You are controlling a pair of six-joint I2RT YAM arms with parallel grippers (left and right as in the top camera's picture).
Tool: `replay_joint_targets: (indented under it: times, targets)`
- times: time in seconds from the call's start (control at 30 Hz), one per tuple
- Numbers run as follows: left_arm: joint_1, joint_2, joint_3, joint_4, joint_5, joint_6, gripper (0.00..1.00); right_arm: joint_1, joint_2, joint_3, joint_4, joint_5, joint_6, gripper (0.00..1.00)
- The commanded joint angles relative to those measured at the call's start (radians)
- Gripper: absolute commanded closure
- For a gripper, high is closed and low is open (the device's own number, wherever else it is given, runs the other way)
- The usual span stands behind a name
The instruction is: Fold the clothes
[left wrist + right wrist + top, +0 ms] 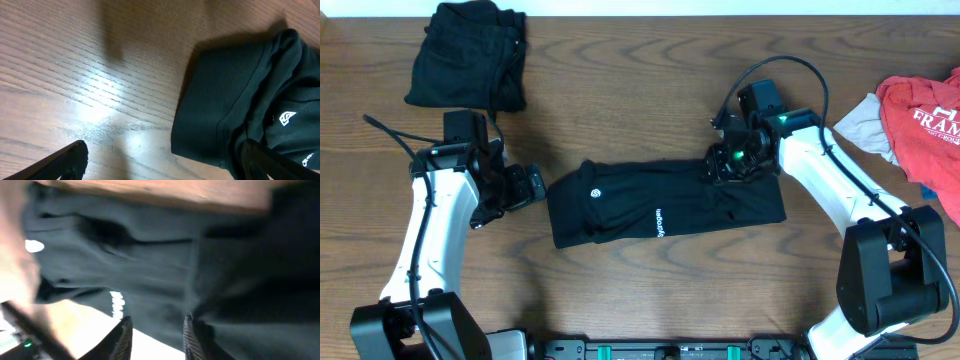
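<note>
overhead: looked straight down from high, whole table | left wrist: close, faced black top left end | right wrist: closer, blurred, over same top's right end

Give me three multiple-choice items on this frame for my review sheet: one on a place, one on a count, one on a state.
1. Where does the red tee lie?
A. at the right edge of the table
B. in the table's middle
C. at the far left corner

2. How many bundles of black cloth are on the table?
A. one
B. two
C. four

3. How does the left gripper stand?
A. shut on the red tee
B. shut, empty
C. open, empty

Answers:
1 A: the overhead view shows the red tee at the right edge, partly cut off by the frame.
2 B: a folded black top lies in the middle and a black pile at the far left.
3 C: the left wrist view shows its fingers spread wide beside the black top, with nothing between them.
</note>
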Motion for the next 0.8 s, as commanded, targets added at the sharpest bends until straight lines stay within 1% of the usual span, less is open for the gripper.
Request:
replay_joint_targets:
  times: [0.0,0.07,0.17,0.23,0.37,0.47,0.53,0.67,0.77]
  targets:
    - [0.006,-0.004,0.024,-0.003,-0.012,-0.001,0.02,0.016,-0.019,0.008,0.008,-0.157,-0.027,0.69]
    - [0.006,-0.004,0.024,-0.003,-0.012,-0.001,0.02,0.031,-0.019,0.008,-0.008,-0.166,-0.027,0.70]
    - [0.006,-0.004,0.024,-0.003,-0.012,-0.001,0.02,0.051,-0.020,0.008,-0.024,-0.088,-0.027,0.77]
    - [0.006,-0.004,0.024,-0.003,-0.012,-0.001,0.02,0.048,-0.031,0.016,-0.023,-0.002,-0.021,0.83]
    - [0.006,-0.004,0.024,-0.003,-0.012,-0.001,0.02,-0.007,-0.091,0.090,-0.060,0.119,-0.015,0.99]
    - [0.006,-0.004,0.024,-0.003,-0.012,-0.001,0.02,-0.080,-0.146,0.157,-0.143,0.302,0.011,0.99]
    - [0.006,-0.004,0.024,-0.003,-0.012,-0.001,0.02,-0.130,-0.171,0.162,-0.182,0.362,0.010,0.99]
    - [0.006,-0.004,0.024,0.006,-0.012,-0.001,0.02,-0.184,-0.163,0.126,-0.257,0.345,-0.019,0.99]
    - [0.006,-0.004,0.024,0.011,-0.012,-0.001,0.02,-0.175,-0.162,0.019,-0.222,0.302,-0.019,0.99]
